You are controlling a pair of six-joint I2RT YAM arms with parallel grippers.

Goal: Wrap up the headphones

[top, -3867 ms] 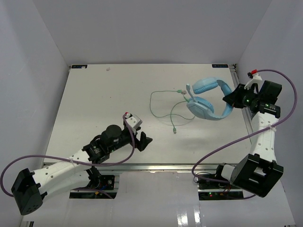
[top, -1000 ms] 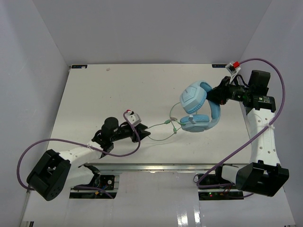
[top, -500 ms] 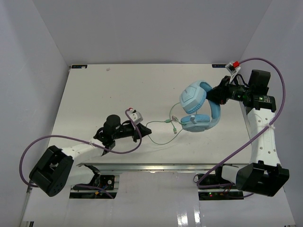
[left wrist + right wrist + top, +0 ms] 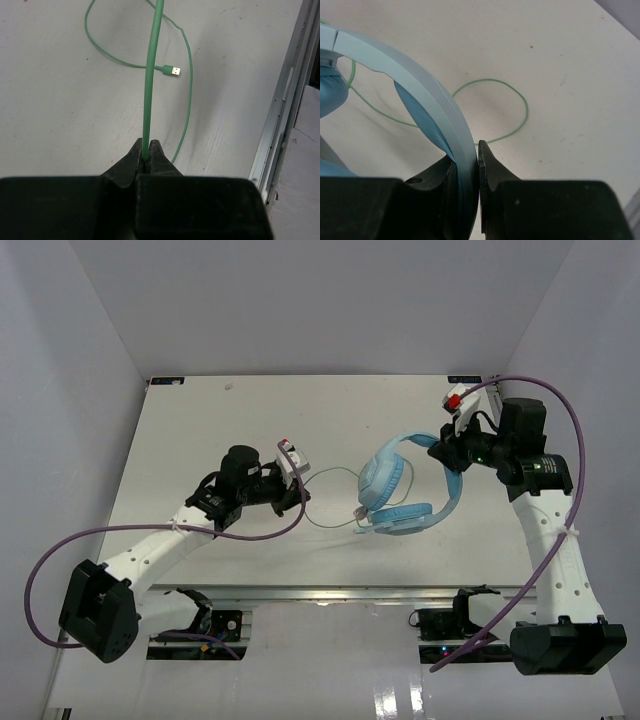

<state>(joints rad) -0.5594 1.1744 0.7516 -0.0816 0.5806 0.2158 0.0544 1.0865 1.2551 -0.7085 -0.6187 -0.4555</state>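
From above, the wrist body covers the spot where the left fingers meet the cable, but the left wrist view settles it. There the left fingers [image 4: 131,161] are pinched together on the thin green cable [image 4: 151,75], which rises straight from the tips and runs out of the top of that view. Behind it, slack cable lies in loose loops on the tabletop [image 4: 200,420], with the small gold plug [image 4: 174,71] lying flat inside one loop. The right fingers [image 4: 492,167] are clamped on the pale blue headband [image 4: 415,75]. Only a part of each ear cup [image 4: 330,95] shows at the left edge of the right wrist view. The headphones [image 4: 383,478] sit right of centre, between the two arms, with the cups turned toward the left arm. You cannot tell from these views whether the lower cup touches the tabletop or hangs just above it. The cable arcs from the left fingers across to the cups, and where it joins them is too fine to make out. The purple arm cables [image 4: 105,532] loop wide of both arms, off the sides of the tabletop. The metal rail [image 4: 282,95] along the near edge lies well away from the left wrist. White walls [image 4: 300,300] close in the far side and both flanks, while the far half of the tabletop lies open.
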